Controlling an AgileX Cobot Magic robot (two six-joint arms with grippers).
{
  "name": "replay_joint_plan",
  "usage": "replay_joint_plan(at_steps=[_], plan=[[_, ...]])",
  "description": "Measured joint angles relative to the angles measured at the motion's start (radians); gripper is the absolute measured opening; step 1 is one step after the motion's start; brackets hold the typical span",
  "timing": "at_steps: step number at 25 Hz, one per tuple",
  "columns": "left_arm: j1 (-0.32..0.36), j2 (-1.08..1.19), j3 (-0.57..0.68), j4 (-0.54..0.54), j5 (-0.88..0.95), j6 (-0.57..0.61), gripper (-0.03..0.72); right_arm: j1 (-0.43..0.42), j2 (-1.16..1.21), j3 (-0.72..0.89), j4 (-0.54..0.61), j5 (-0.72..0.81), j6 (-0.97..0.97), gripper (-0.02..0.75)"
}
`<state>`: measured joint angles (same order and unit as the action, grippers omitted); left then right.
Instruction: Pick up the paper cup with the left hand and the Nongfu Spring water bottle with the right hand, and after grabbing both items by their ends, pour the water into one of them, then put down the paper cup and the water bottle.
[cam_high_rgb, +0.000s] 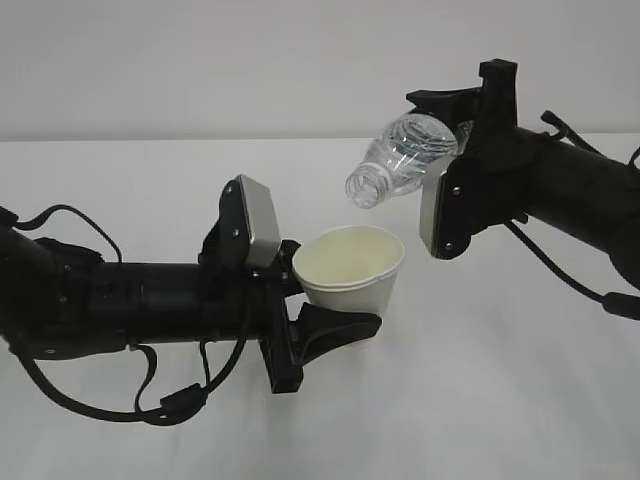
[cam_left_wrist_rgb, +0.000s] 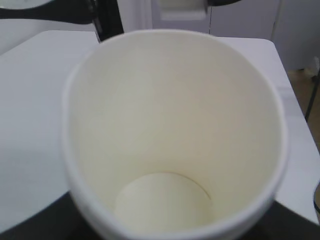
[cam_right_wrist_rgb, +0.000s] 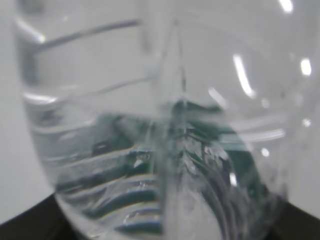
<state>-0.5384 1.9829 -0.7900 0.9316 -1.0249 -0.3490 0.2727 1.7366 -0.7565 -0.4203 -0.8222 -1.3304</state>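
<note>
I see the cup (cam_high_rgb: 352, 268), white with a cream inside, held upright above the table (cam_high_rgb: 500, 400) between the jaws of my left gripper (cam_high_rgb: 318, 300), which close on its lower wall from either side. Looking down past those jaws in the left wrist view, the cup (cam_left_wrist_rgb: 172, 135) fills the picture; its round bottom looks dry, though I cannot be sure. Just above and to the right of the cup's rim, not touching it, hangs the open mouth of the bottle (cam_high_rgb: 400, 158). The bottle is tipped neck-down towards the cup, and its base end sits between the jaws of my right gripper (cam_high_rgb: 462, 118), which hold it. In the right wrist view the clear bottle (cam_right_wrist_rgb: 160, 130) sits right against the jaws, with blurred dark green showing through. I cannot make out any stream between mouth and cup. Both arms reach in from opposite sides over the plain white table.
</note>
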Motion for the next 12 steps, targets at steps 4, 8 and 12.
replay_joint_plan(at_steps=[4, 8, 12], plan=[[0.000, 0.000, 0.000, -0.020, 0.000, 0.000, 0.414, 0.000, 0.000, 0.000, 0.000, -0.005, 0.000, 0.472], [0.000, 0.000, 0.000, -0.022, 0.000, 0.000, 0.414, 0.000, 0.000, 0.000, 0.000, -0.010, -0.004, 0.472], [0.000, 0.000, 0.000, -0.024, 0.000, 0.000, 0.414, 0.000, 0.000, 0.000, 0.000, -0.010, -0.016, 0.472]])
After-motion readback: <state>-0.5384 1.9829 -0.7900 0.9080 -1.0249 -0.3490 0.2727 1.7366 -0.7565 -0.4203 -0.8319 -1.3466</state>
